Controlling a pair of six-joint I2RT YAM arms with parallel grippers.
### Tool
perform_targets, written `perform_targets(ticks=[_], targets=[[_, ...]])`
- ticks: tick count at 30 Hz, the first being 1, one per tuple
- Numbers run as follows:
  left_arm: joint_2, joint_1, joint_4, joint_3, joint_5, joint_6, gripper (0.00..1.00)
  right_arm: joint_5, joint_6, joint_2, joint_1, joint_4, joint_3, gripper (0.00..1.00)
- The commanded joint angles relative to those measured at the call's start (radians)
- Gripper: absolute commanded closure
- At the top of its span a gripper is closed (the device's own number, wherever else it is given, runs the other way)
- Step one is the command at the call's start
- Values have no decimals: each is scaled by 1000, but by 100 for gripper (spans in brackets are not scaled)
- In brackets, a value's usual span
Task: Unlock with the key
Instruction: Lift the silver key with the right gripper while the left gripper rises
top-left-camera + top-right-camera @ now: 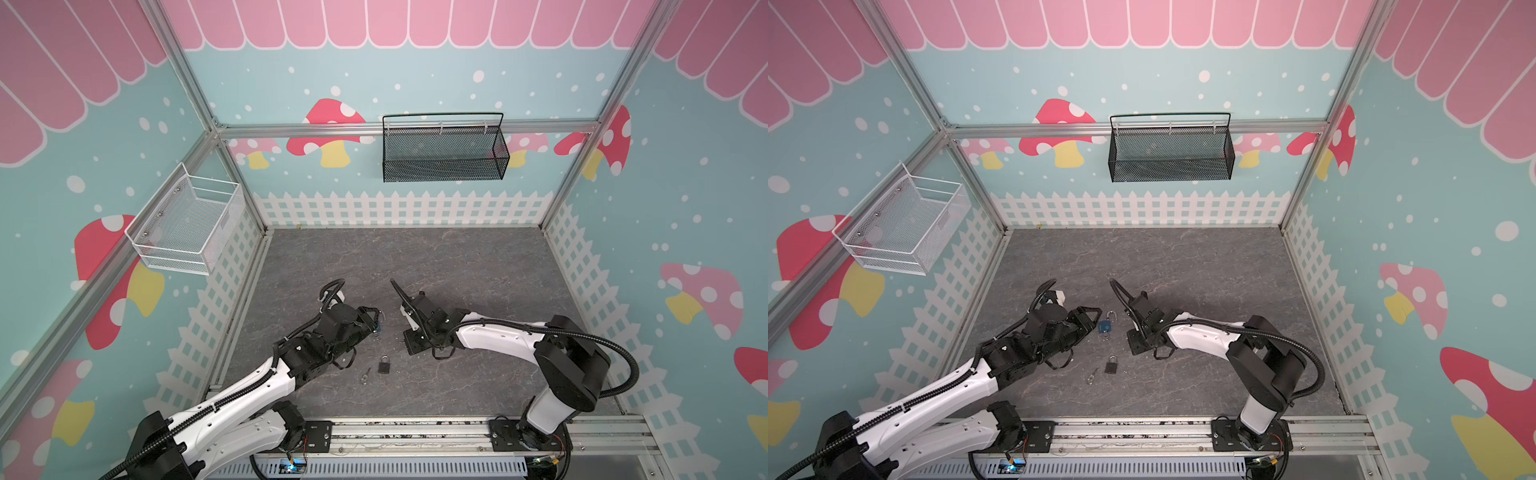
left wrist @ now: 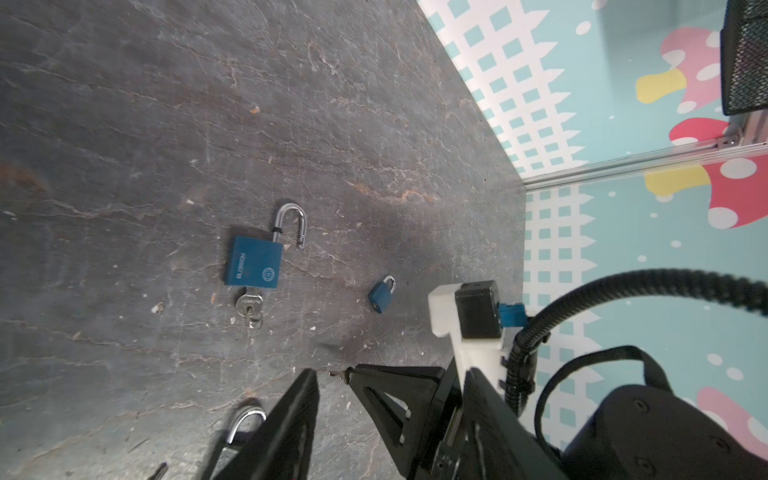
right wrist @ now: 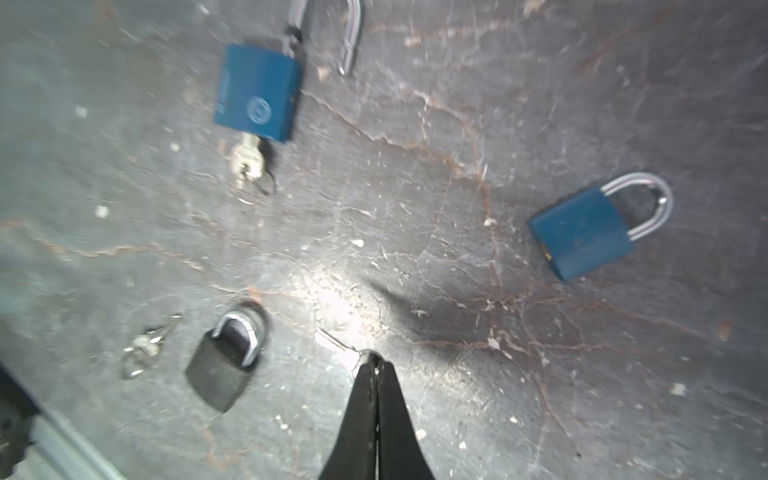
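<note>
- Because the key [image 3: 332,340] is thin, stiff, light metal, expect it to pivot in the grip; hold the flat bow and leave the blade free.
- It looks small and silvery, blade protruding.
- Your right gripper [image 3: 374,358] is clamped on it near the black padlock [image 3: 224,370]; your left gripper [image 1: 1094,318] stands parted, empty.

The large blue padlock [image 2: 253,262] is matt, its metal shackle [image 2: 292,210] glossy, the stone-look tabletop [image 2: 166,124] rough.

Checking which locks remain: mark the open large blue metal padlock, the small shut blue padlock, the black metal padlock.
Open large blue metal padlock [image 3: 257,91]: right wrist view, body.
Small shut blue padlock [image 3: 582,237]: right wrist view, body.
Black metal padlock [image 3: 218,374]: right wrist view, body.
</note>
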Motion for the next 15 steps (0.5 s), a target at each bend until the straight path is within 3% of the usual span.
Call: perform_targets(ticks=[1,15], targets=[[4,-25,51,21,-2,-45,44,-34,-8,-78,-21,41,-22,100],[172,-139,335,80,4,-39,44,-211,67,-371,-160,93,-55,100]])
